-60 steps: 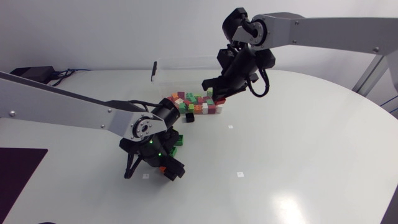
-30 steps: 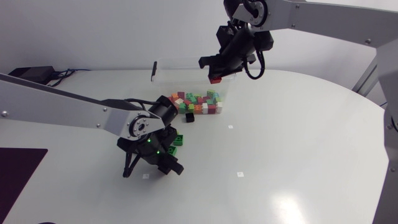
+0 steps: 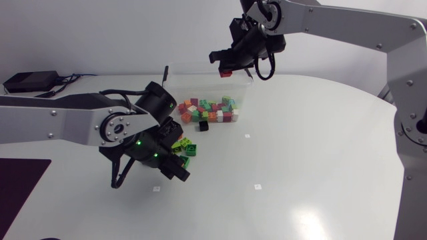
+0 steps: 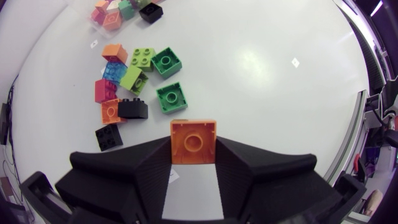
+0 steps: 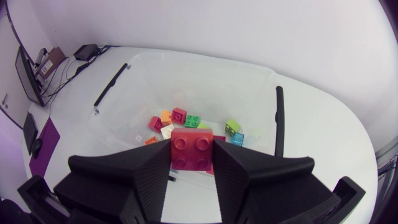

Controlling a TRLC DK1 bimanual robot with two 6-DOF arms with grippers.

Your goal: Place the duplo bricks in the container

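Right gripper held red brick clamped above clear container, apparently for dropping in; left gripper gripped orange brick near loose bricks on table, likely for delivery.

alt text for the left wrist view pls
The matte black left hand is shut on an orange square plastic duplo brick. Ahead of it on the white table lies a loose cluster of green, lime, orange, red, blue and black bricks.
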